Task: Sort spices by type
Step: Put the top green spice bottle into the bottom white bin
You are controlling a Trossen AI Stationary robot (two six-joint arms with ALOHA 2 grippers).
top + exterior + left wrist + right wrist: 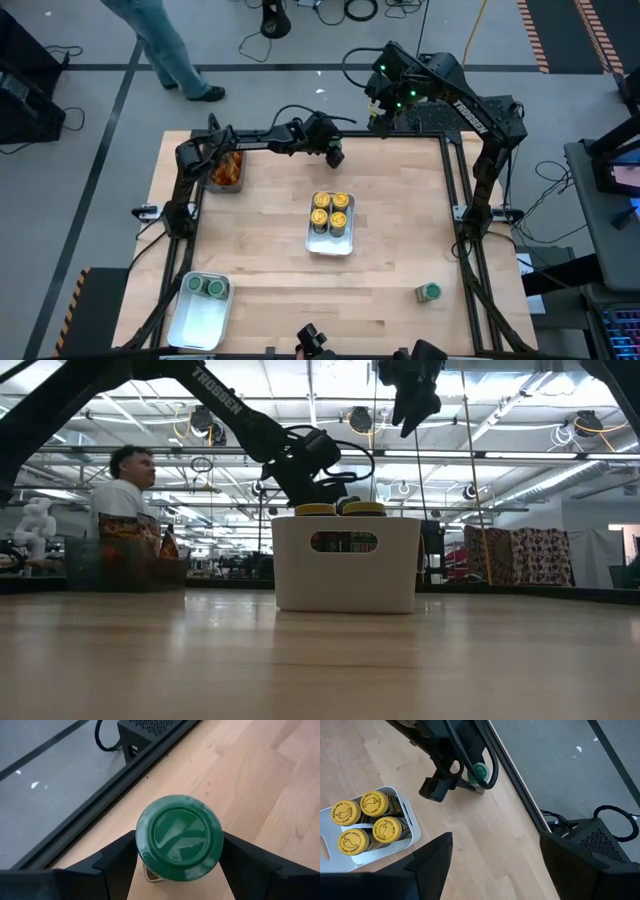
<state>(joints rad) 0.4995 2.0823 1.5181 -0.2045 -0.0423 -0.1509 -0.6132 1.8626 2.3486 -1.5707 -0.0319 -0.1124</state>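
Left end effector (177, 870) is still open around a green-lid jar (179, 836), one finger (117, 857) on each side of it just below the lid. In the high view it (334, 155) sits over the far part of the counter (280, 230), close to the back edge; whether the jar touches the wood cannot be told.

Right end effector (492, 855) is raised above the far edge of the counter, fingers spread wide with nothing between them.

Four yellow-lid jars (331, 211) stand packed together in the middle tray (330, 243). Two green-lid jars (205, 287) sit in the tray (195, 325) at the near left corner. One more green-lid jar (429, 292) stands alone on the counter, near right. Orange packets (228, 170) fill the bin (213, 186) at the far left.

A person (125, 490) shows beyond the counter in the low view.
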